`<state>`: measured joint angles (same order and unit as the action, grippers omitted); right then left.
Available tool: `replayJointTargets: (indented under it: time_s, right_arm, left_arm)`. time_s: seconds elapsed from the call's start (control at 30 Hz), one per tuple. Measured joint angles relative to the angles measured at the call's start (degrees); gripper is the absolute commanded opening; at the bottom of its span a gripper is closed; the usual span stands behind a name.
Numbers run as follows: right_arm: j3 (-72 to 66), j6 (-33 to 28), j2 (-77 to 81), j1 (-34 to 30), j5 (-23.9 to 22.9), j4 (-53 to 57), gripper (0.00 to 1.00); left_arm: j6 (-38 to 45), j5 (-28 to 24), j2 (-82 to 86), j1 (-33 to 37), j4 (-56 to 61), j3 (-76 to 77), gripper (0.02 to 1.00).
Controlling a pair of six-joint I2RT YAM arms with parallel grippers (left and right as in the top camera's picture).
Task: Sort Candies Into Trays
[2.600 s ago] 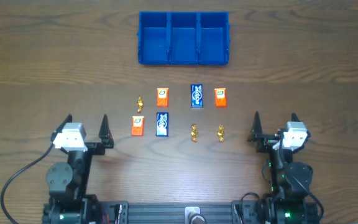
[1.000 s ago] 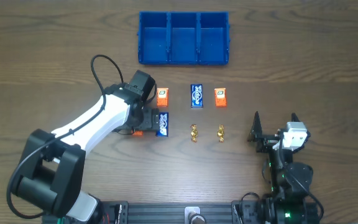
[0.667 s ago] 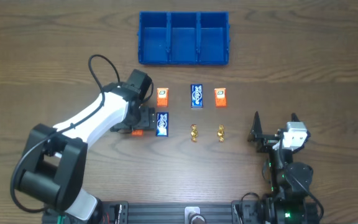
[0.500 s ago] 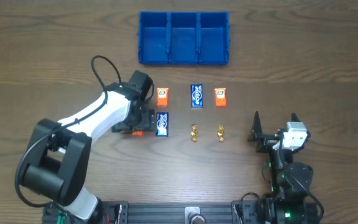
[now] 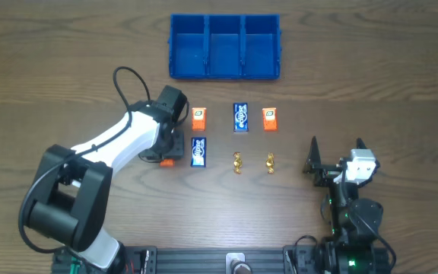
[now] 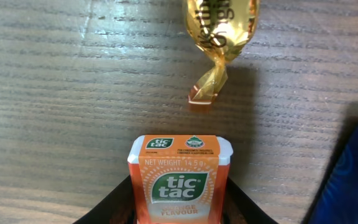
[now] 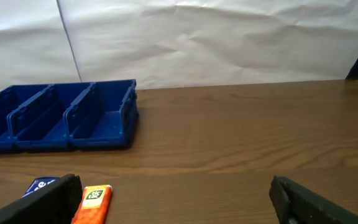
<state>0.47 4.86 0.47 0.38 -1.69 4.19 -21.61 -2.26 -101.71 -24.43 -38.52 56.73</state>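
The left gripper's (image 6: pixel 180 208) jaws are closed on the sides of an orange candy box (image 6: pixel 180 177) lying flat on the worktop (image 5: pixel 401 91), near a gold-wrapped candy (image 6: pixel 219 28) (a blue packet (image 5: pixel 198 151) lies just beside); the blue tray (image 5: pixel 224 74) stands well apart. The right gripper (image 5: pixel 336 151) rests by its base, jaws spread wide.
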Motion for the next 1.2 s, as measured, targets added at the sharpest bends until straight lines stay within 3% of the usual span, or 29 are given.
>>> replayJointTargets:
  time_s: [0.23,0.3,0.47,0.63,0.73,1.1,1.17,1.2]
  right_arm:
    - [0.0,0.0,0.0,0.0,0.0,0.0,0.998]
    - [0.0,0.0,0.0,0.0,0.0,0.0,0.998]
    - [0.0,-0.1,0.0,0.0,0.0,0.0,0.998]
    - [0.0,-0.1,0.0,0.0,0.0,0.0,0.998]
    - [0.0,-0.2,0.0,0.0,0.0,0.0,0.998]
    - [0.0,-0.2,0.0,0.0,0.0,0.0,0.998]
    - [0.0,-0.2,0.0,0.0,0.0,0.0,0.998]
    - [0.0,-0.2,0.0,0.0,0.0,0.0,0.998]
  left_arm:
    - [-2.7,-0.6,2.4,-0.1,-1.9,1.7,0.367]
    - [-4.7,0.0,6.7,-0.4,-5.3,8.9,0.345]
    - [-5.3,3.5,3.7,-0.8,-15.5,38.1,0.349]
    - [-2.4,6.1,-14.8,-0.1,-25.7,71.7,0.371]
    - [-1.4,7.0,-24.6,0.6,-27.1,81.5,0.362]
    - [1.3,7.1,-37.5,3.9,-25.5,83.1,0.380]
    - [2.2,7.2,-37.5,4.5,-25.5,83.1,0.417]
    - [2.6,7.2,-37.5,4.6,-25.4,83.1,0.500]
